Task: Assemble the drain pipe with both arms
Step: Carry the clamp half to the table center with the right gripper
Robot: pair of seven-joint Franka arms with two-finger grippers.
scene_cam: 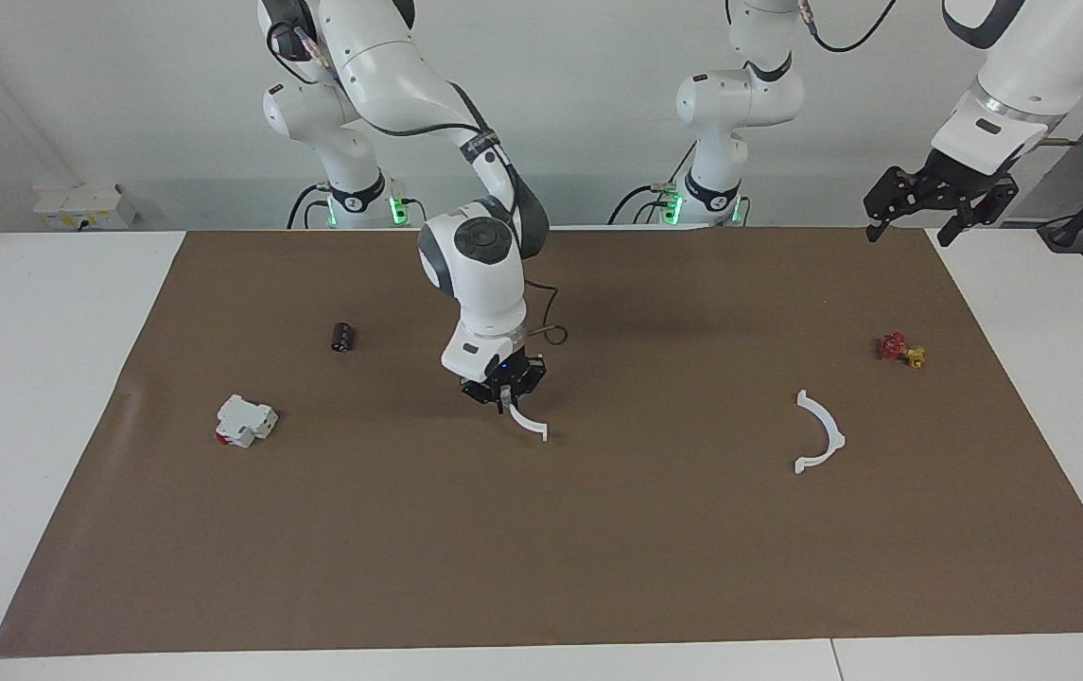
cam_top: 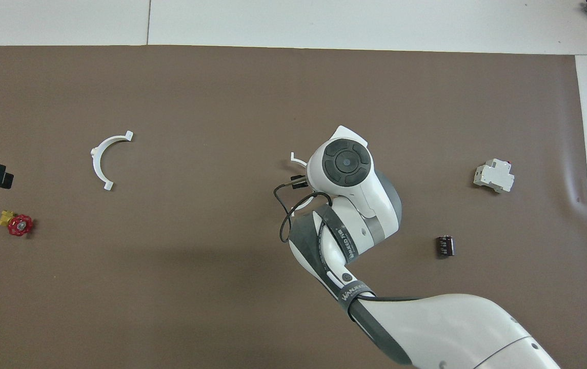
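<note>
The brown mat (scene_cam: 560,530) covers most of the white table (scene_cam: 40,426) and serves as the landmark here.

The right arm (scene_cam: 480,274) reaches out from its base at the robots' edge of the mat to a spot over the mat's middle. The left arm (scene_cam: 1023,85) waits raised over the mat's corner at its own end, by the robots' edge.

The right gripper (scene_cam: 506,395) hangs just above the middle of the mat, its fingertips pinched together on the middle of a white arc (scene_cam: 532,427). This arc curves down from the fingers, and one free tip with the small tab sits at or just above the mat surface; contact cannot be told. In the overhead view both its ends show past the wrist (cam_top: 297,161).

The left gripper (scene_cam: 910,230) hangs with its fingers spread wide and nothing between them.

The second arc (scene_cam: 820,435) lies flat on the mat toward the left arm's end, well apart from the held one.

A white-and-red block (scene_cam: 244,421) lies on the mat toward the right arm's end. A red-and-yellow valve (scene_cam: 900,349) sits near the second arc, nearer to the robots. A black cylinder (scene_cam: 342,337) lies near the block, nearer to the robots.
</note>
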